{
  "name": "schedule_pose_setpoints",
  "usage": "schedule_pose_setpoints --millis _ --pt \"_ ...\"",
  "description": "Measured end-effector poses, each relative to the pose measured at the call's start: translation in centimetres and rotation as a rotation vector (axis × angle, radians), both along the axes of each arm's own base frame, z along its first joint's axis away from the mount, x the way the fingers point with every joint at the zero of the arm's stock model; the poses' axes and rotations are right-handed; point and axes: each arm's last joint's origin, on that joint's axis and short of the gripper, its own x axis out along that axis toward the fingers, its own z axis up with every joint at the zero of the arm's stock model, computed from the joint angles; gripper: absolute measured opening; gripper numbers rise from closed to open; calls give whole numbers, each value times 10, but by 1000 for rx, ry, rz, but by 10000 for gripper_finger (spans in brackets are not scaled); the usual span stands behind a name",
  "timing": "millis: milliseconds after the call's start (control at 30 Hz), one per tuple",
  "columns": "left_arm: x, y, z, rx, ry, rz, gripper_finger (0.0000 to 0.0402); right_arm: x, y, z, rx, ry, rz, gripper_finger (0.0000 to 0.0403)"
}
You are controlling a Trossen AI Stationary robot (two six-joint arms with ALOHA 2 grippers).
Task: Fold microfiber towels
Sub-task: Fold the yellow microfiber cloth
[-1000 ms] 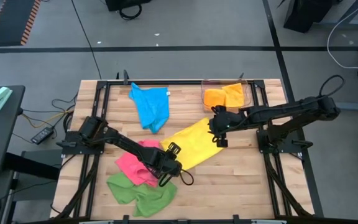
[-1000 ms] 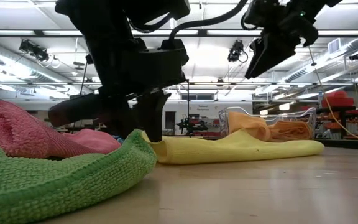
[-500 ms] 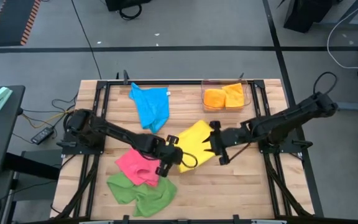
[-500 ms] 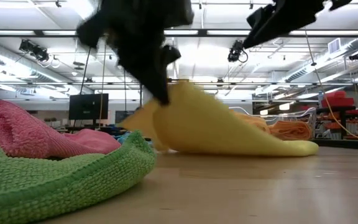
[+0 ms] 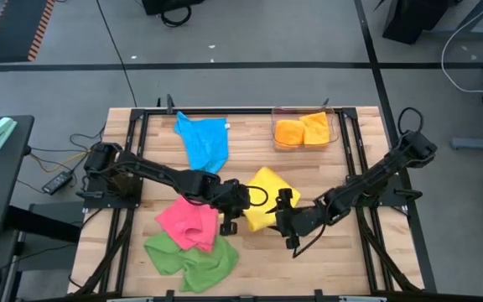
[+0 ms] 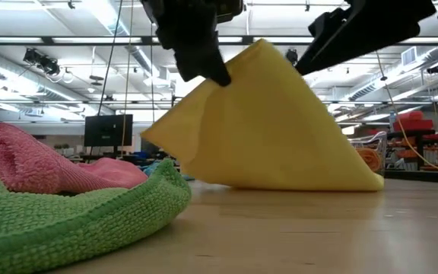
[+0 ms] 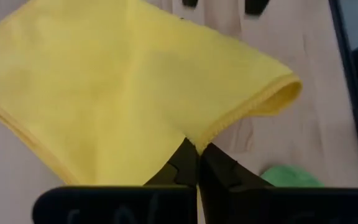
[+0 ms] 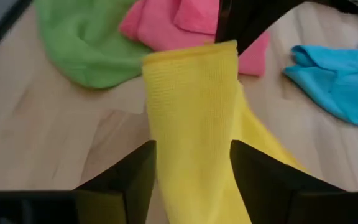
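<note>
The yellow towel (image 5: pixel 268 191) stands raised like a tent mid-table (image 6: pixel 272 129), its lower edge on the wood. My left gripper (image 5: pixel 243 204) is shut on it at its raised left side. My right gripper (image 5: pixel 282 216) is open just near-right of it, one finger on either side of the towel's upright fold (image 8: pixel 191 106). A pink towel (image 5: pixel 187 222) and a green towel (image 5: pixel 187 256) lie bunched at the near left. A blue towel (image 5: pixel 205 143) lies at the far side. Orange towels (image 5: pixel 302 130) sit in the clear bin. My left gripper pinches the yellow towel's hemmed edge (image 7: pixel 211 132) between its two shut fingers, slanting down from the table's left side. That edge is lifted high (image 6: pixel 223 76); the cloth hangs from it in a slope, its lower edge (image 6: pixel 295 185) on the table. Whether my right gripper touches the towel, I cannot tell.
The clear bin (image 5: pixel 332 126) stands at the far right of the table. Black frame rails (image 5: pixel 360 168) run along both sides of the wooden top. Bare wood (image 5: pixel 325 268) lies at the near right.
My left gripper has shut on the yellow towel's near-left end, risen and rolled, drawing that end up and toward the right; the flat, stretched towel now stands as a tent, its far-right part still on the table. My right gripper has swung toward the near edge and sunk beside it.
</note>
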Motion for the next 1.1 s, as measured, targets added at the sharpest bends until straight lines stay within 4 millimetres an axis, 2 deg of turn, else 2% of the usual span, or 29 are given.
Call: schedule_pose_setpoints --millis 133,267,433,533,733,900,1100 --pt "3 -1 3 -42 -37 41 18 3 15 -9 -39 -57 -27 230" --pt "6 -1 5 -68 -65 62 10 5 27 -22 -144 -107 -78 236" --pt "8 -1 7 -89 -95 80 12 7 38 -27 -163 -171 -98 237" --pt "11 -1 10 -102 -133 83 19 7 37 -31 -203 -179 -148 237" --pt "13 -1 12 -104 -155 82 7 15 28 -32 -219 -185 -193 234" --pt "12 0 11 -81 -156 85 25 17 23 -28 -211 -197 -212 189" --pt "5 2 -9 6 -115 90 18 20 18 -31 -156 -150 -173 79"
